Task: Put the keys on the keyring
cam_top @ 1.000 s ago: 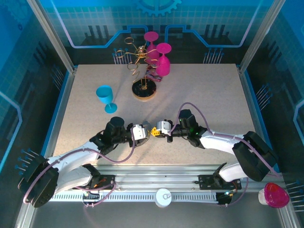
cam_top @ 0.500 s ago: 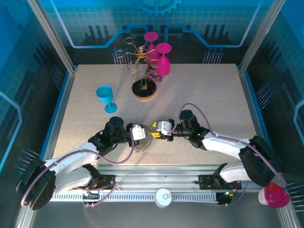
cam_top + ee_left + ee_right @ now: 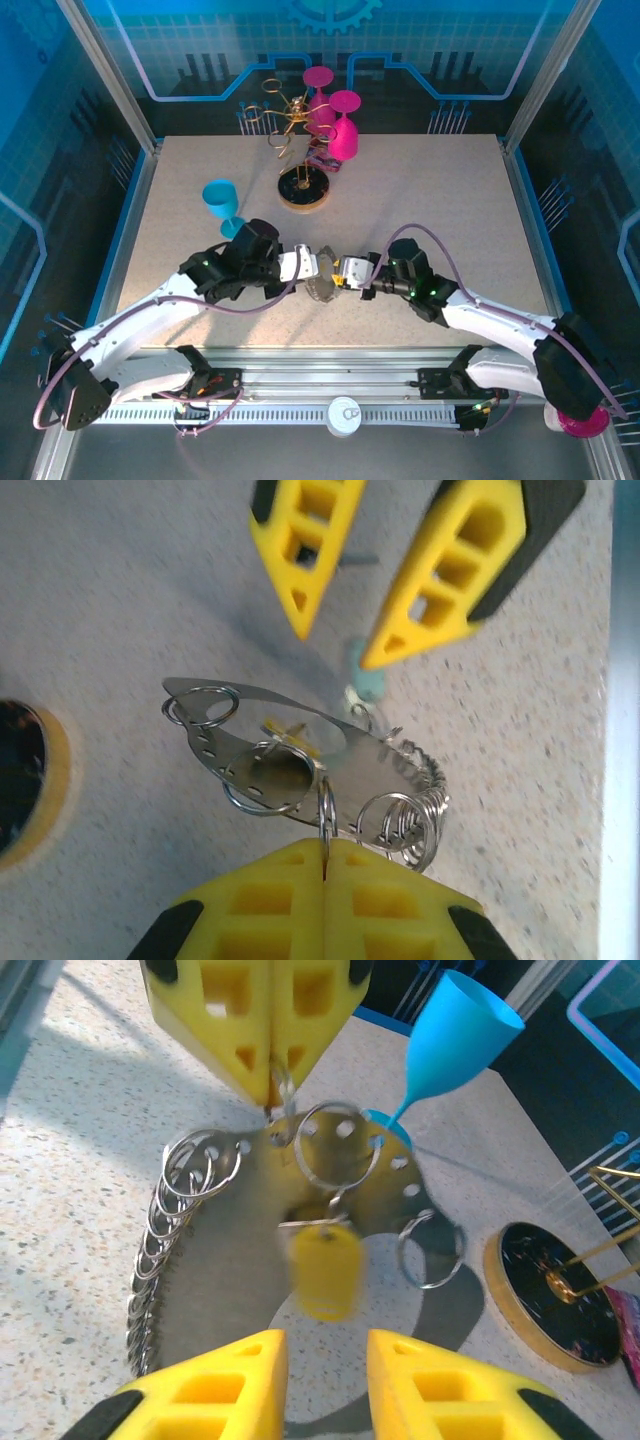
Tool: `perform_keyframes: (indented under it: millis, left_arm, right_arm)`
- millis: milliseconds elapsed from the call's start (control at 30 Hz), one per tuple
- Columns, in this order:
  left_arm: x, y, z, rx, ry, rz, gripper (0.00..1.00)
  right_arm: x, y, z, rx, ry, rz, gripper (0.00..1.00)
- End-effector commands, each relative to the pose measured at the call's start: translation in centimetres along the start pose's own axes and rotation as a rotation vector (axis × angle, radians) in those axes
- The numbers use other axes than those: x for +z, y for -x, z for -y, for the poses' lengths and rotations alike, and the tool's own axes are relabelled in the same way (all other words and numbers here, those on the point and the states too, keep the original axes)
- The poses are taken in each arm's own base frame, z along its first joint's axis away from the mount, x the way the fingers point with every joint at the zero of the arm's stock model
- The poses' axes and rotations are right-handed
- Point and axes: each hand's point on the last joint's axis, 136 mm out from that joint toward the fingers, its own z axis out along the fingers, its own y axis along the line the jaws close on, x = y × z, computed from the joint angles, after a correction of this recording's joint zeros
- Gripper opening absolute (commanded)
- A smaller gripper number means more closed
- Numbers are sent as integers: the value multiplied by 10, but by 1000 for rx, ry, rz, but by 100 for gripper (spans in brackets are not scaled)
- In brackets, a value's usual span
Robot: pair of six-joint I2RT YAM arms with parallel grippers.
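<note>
Keyring (image 3: 345,745) hangs above the near middle of the worktop (image 3: 430,200), between the two end effectors. It is a flat, thin, curved plate of silvery-grey metal, punched with small round holes. Several holes carry wire split rings, and a dense bunch of rings crowds one end. In the right wrist view the plate (image 3: 240,1260) is blurred. From above the keyring (image 3: 320,287) reads only as a small grey patch.

Left end effector (image 3: 325,855): yellow foam-like fingers pressed fully together, pinching one small split ring on the plate's edge. The whole keyring hangs from that ring.

Right end effector (image 3: 325,1360): fingers apart, gripping nothing. It faces the plate from the opposite side.

A yellow tag (image 3: 325,1270), rounded and plastic-looking, dangles from a larger ring just ahead of the right fingers. Its outline is smeared. A teal bit (image 3: 368,683) sits close to one right fingertip. Contact cannot be determined, nor its shape.

The worktop is pale and speckled. A blue goblet (image 3: 450,1035) stands at far left. A round wooden disc (image 3: 555,1300) with a dark top is cut off at the frame edge.
</note>
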Motion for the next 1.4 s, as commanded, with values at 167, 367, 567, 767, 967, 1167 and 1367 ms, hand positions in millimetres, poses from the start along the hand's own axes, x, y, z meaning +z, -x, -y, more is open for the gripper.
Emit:
perform_keyframes:
  millis: [167,367,567,767,967,1167,1367]
  left_arm:
    - [2,-5,10,83,-45,-40,0]
    - [1,3,12,119,-39,22,0]
    - [-2,6,15,116,-48,46,0]
    - [-2,6,17,107,-56,57,0]
    - [-2,8,18,97,-61,67,0]
    - [-2,10,18,88,-64,78,0]
    - [-1,10,17,82,-57,75,0]
  right_arm:
    - [19,32,-9,-4,122,144,13]
    - [25,42,-21,37,180,230,18]
    - [28,46,-25,41,193,265,22]
    - [30,47,-25,31,190,269,24]
    - [33,50,-26,27,203,280,20]
    - [33,53,-29,21,215,300,16]
    - [34,54,-30,32,217,318,0]
